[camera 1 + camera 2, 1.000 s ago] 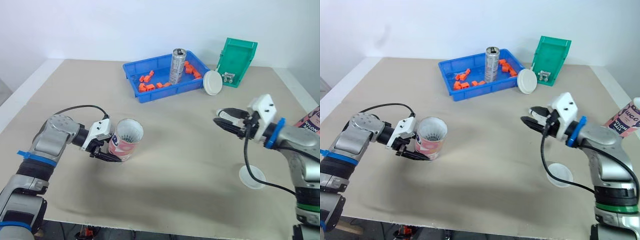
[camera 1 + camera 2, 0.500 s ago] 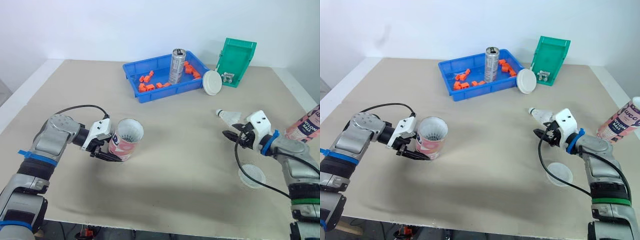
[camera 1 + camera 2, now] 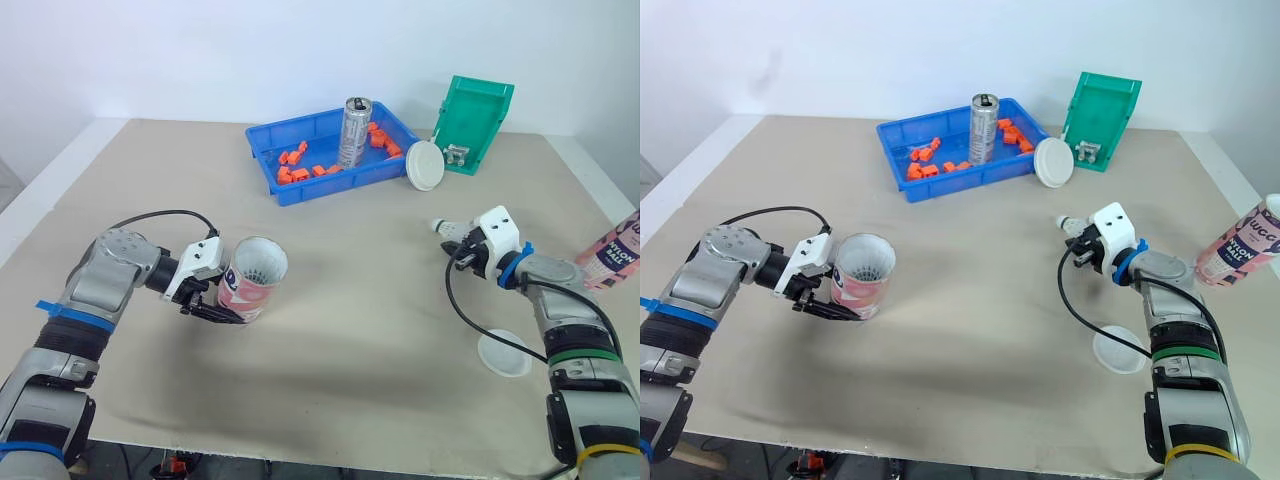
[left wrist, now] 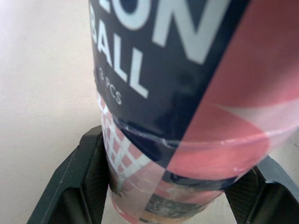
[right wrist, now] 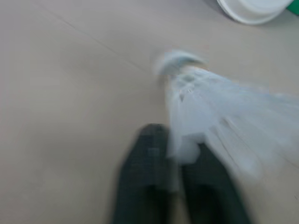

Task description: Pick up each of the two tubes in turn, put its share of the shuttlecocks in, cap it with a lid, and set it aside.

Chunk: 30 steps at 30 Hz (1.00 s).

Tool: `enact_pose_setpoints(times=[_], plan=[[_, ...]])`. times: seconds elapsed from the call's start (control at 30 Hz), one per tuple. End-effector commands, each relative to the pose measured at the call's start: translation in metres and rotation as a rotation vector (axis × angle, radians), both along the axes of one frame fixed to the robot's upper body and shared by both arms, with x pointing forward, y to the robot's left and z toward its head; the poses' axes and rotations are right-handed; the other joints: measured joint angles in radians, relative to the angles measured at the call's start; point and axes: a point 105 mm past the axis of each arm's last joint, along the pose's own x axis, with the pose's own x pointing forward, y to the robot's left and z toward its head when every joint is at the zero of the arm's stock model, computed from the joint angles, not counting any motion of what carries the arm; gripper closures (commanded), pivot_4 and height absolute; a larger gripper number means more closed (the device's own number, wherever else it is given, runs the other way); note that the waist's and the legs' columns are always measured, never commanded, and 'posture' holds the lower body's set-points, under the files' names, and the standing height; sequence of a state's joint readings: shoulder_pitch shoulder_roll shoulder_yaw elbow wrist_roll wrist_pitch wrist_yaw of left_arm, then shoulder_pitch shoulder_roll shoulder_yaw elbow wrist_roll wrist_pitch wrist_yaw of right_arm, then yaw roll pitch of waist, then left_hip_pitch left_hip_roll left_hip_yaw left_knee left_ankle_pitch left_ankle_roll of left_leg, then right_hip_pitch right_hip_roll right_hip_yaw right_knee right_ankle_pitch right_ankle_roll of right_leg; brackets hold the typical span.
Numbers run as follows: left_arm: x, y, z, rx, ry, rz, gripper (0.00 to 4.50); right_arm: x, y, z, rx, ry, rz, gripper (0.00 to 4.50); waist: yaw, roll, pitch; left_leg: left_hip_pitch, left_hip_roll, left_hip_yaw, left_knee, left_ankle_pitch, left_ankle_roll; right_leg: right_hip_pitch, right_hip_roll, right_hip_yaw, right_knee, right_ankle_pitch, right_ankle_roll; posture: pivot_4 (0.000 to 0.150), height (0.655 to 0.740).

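Note:
My left gripper [image 3: 220, 300] is shut on a pink and navy tube [image 3: 245, 288] near the table's left side. The tube's open mouth shows a white shuttlecock skirt [image 3: 258, 263] inside. In the left wrist view the tube [image 4: 187, 93] sits between both fingers [image 4: 84, 177]. On the right, my right gripper [image 3: 462, 252] sits low at a white shuttlecock [image 3: 447, 228] lying on the table. The right wrist view has the shuttlecock's skirt [image 5: 210, 107] pinched between the two nearly closed fingers [image 5: 145, 182]. A second tube [image 3: 1240, 240] stands at the right edge. One white lid [image 3: 504, 353] lies flat near my right arm.
At the back, a blue bin [image 3: 300, 192] holds orange pieces and a metal can [image 3: 354, 132]. Another white lid [image 3: 425, 165] leans against the bin's right end, next to a tilted green bin [image 3: 476, 122].
My right gripper came down from an open, raised pose, moved toward the far side onto the shuttlecock and closed on its skirt. My left gripper and its tube stayed put.

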<state>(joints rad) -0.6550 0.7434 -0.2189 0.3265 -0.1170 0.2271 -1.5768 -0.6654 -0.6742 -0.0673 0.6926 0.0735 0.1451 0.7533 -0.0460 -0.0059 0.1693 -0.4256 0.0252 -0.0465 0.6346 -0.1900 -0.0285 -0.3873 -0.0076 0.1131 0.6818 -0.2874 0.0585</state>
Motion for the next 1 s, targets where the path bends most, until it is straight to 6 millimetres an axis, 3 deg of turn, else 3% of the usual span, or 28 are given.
enact_pose_setpoints(times=[0.03,0.07,0.17,0.23,0.33,0.43,0.63,1.0], plan=[[-0.009,-0.003,-0.017,0.038,0.061,-0.024,1.68,-0.004,-0.012,0.032,-0.028,-0.107,-0.015,4.42,0.001,0.0,0.0,0.0,0.0,0.0,0.0,0.0,0.0,0.0,0.0,0.0,0.0,0.0,0.0,0.15,0.74],[-0.009,-0.003,-0.017,0.038,0.061,-0.024,1.68,-0.006,-0.014,0.037,-0.038,-0.125,-0.018,4.42,0.001,0.0,0.0,0.0,0.0,0.0,0.0,0.0,0.0,0.0,0.0,0.0,0.0,0.0,0.0,0.15,0.74],[-0.01,-0.003,-0.018,0.039,0.062,-0.025,1.68,-0.02,0.017,0.086,-0.019,-0.287,0.137,4.42,-0.001,0.001,0.001,-0.001,0.0,0.0,0.0,0.0,0.0,0.0,0.0,0.0,0.0,0.0,0.0,0.15,0.74],[-0.009,-0.003,-0.019,0.046,0.062,-0.032,1.68,-0.044,0.072,0.116,0.033,-0.344,0.411,4.42,-0.002,0.003,0.001,0.0,0.0,0.0,0.0,0.0,0.0,-0.001,0.0,0.0,0.0,0.0,0.0,0.15,0.74],[-0.007,-0.006,-0.02,0.052,0.059,-0.042,1.68,-0.078,0.135,0.136,0.002,-0.349,0.724,4.42,-0.003,0.004,0.0,0.002,0.002,-0.001,-0.001,0.0,0.0,0.001,0.002,0.0,0.001,0.0,0.001,0.15,0.74],[-0.005,-0.009,-0.02,0.047,0.057,-0.053,1.68,-0.101,0.176,0.142,-0.13,-0.351,0.943,4.42,0.004,0.003,0.0,0.002,0.002,-0.002,0.0,0.0,0.0,0.002,0.002,-0.002,0.001,-0.002,0.004,0.15,0.74],[-0.003,-0.011,-0.021,0.052,0.054,-0.063,1.68,-0.115,0.212,0.145,-0.349,-0.391,1.162,4.42,0.009,0.002,0.0,0.001,0.0,0.0,0.002,0.0,-0.001,0.003,-0.001,-0.002,-0.001,-0.002,0.004,0.15,0.74],[-0.001,-0.014,-0.024,0.047,0.049,-0.072,1.68,-0.107,0.241,0.129,-0.591,-0.37,1.329,4.42,0.011,0.002,0.0,0.001,0.001,-0.002,0.001,0.0,-0.001,0.002,-0.001,-0.003,0.0,-0.001,0.002,0.15,0.74]])
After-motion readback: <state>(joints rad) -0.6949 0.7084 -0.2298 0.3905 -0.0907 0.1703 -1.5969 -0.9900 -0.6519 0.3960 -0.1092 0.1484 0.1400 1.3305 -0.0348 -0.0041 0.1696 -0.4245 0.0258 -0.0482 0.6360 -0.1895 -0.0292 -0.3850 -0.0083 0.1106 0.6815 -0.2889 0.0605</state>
